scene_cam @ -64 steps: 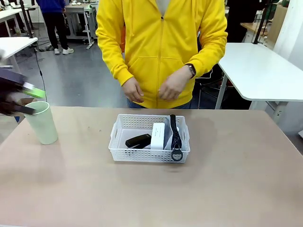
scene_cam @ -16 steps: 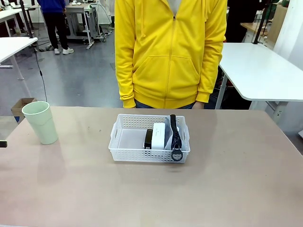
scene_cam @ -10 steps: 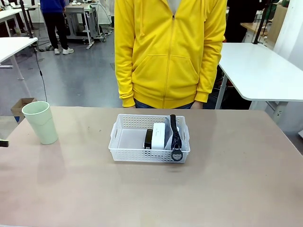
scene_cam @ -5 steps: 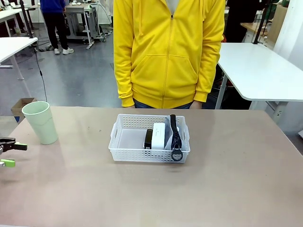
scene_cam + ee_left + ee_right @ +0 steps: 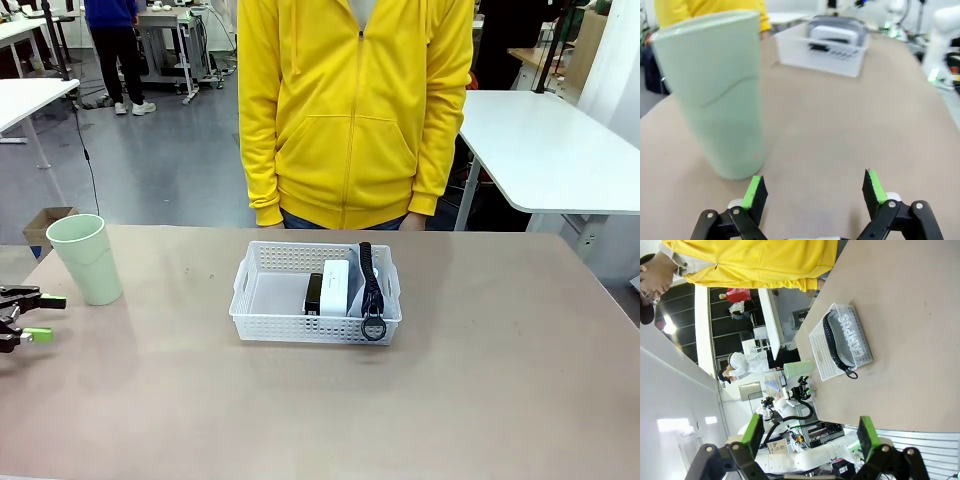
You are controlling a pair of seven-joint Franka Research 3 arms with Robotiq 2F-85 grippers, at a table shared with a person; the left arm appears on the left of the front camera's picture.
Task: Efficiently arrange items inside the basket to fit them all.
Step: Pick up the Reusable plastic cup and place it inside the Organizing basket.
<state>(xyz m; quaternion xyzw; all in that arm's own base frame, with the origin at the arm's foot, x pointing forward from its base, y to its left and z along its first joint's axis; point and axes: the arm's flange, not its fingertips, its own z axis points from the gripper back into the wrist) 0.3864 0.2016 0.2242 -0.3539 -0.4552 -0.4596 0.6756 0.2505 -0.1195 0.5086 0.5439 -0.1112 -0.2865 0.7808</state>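
Pale green plastic cup (image 5: 86,258) stands upright, axis vertical, well left of the white lattice-sided basket (image 5: 262,322), not in it; left gripper (image 5: 46,318), jaws wide and empty, sits farther left of the basket, cup just ahead and off-centre of its gap, left arm nearer

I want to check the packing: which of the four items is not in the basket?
The pale green cup: it stands upright on the table, left of the basket; the stapler, white block and pouch are inside.
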